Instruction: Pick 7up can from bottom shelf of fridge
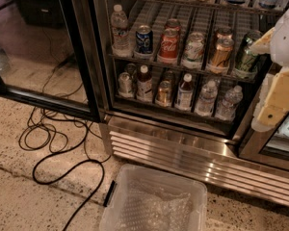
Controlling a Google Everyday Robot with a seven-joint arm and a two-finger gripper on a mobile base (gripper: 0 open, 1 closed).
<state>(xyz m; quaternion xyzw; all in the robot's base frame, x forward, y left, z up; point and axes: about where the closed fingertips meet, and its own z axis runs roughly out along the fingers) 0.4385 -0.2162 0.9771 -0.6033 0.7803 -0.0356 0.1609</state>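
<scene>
Several drinks line the bottom shelf (176,110) of the fridge (183,150), whose glass door (38,47) stands swung open. At the shelf's left end stands the 7up can (125,84), upright, just beside a dark bottle (144,83) with a white cap. The robot's hand (275,100) hangs at the picture's right edge, well apart from the can; it is open. A clear plastic bin (154,201) sits on the floor below.
</scene>
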